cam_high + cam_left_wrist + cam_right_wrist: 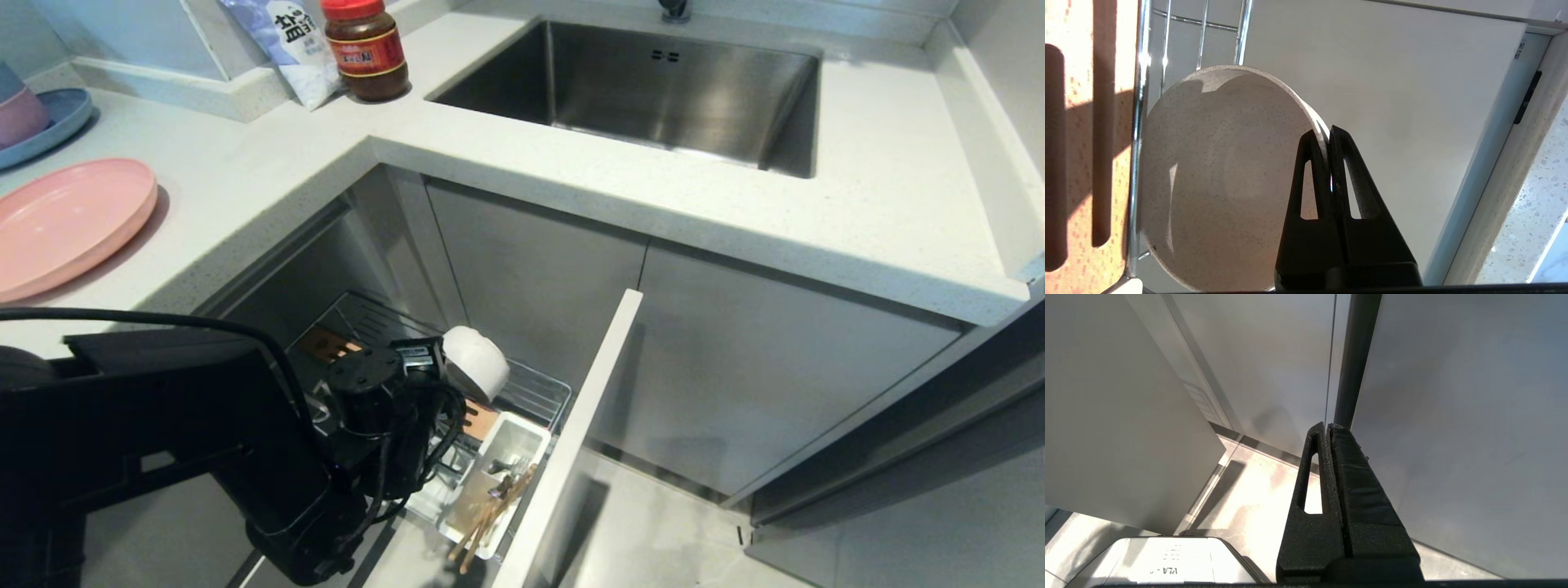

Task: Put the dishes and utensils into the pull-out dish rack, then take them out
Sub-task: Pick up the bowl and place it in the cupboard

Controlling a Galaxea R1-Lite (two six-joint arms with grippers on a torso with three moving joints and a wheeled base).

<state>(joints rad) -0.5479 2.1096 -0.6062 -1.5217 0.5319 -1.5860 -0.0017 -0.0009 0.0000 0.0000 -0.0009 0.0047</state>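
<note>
Fingers (1328, 134) pinching bowl (1220, 179) rim, rack (535, 392)

The bowl (1224, 179) is cream-white with fine dark speckles. The plate (65, 220) is matte pink, on a pale speckled surface (882, 212). The wooden strip (1086, 155) is mottled orange-brown, the left tool (1327, 134) black.

A small cream-white round bowl (478, 362) is held above the pulled-out chrome wire dish rack (535, 396), light-wood chopsticks (490, 514) are laid in its white plastic cutlery tray (522, 437), and a large flat pink plate (65, 220) is left on the speckled white countertop (571, 175), left of the steel sink (645, 90).
</note>
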